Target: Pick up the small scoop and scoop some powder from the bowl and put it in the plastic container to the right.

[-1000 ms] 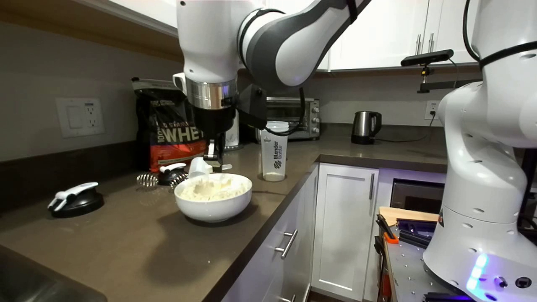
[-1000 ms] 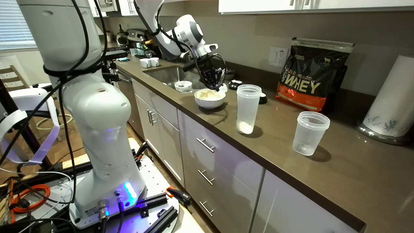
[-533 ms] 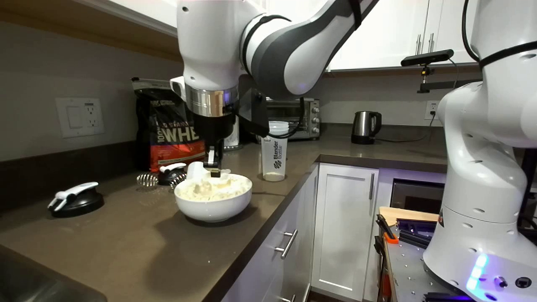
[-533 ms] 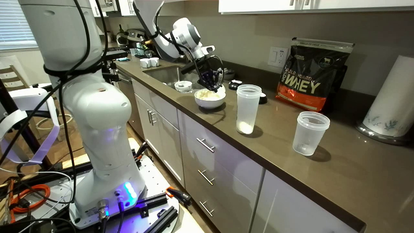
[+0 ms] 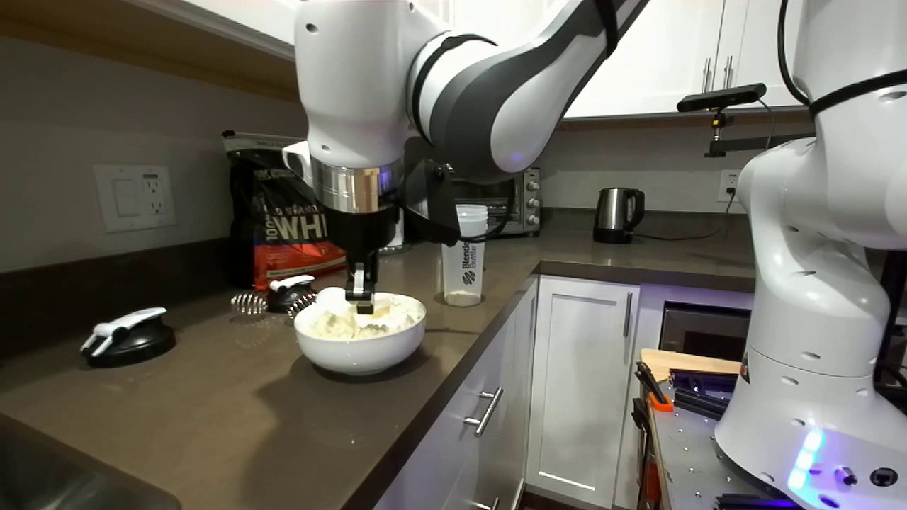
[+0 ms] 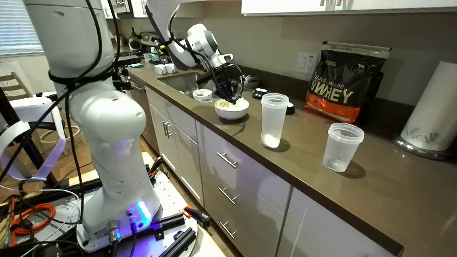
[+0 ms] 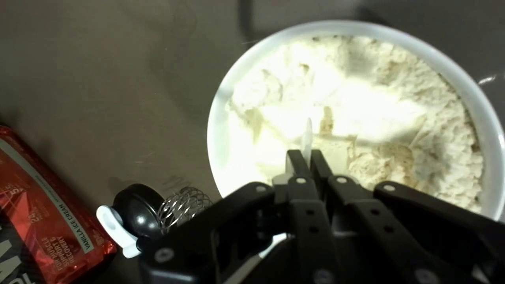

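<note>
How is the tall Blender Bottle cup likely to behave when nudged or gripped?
The tall cup should be light for its size, since only a shallow layer of pale powder shows at its bottom. A push high up would probably tip it, as it is tall and narrows toward its base. Its walls look smooth, so perhaps slippery.

Close-up wrist view: we look down past gripper [image 7: 306, 157] into bowl [image 7: 218, 142]. Both exterior views face gripper from farther, opposite sides, sharing Blender Bottle shaker [image 5: 460, 276].
</note>
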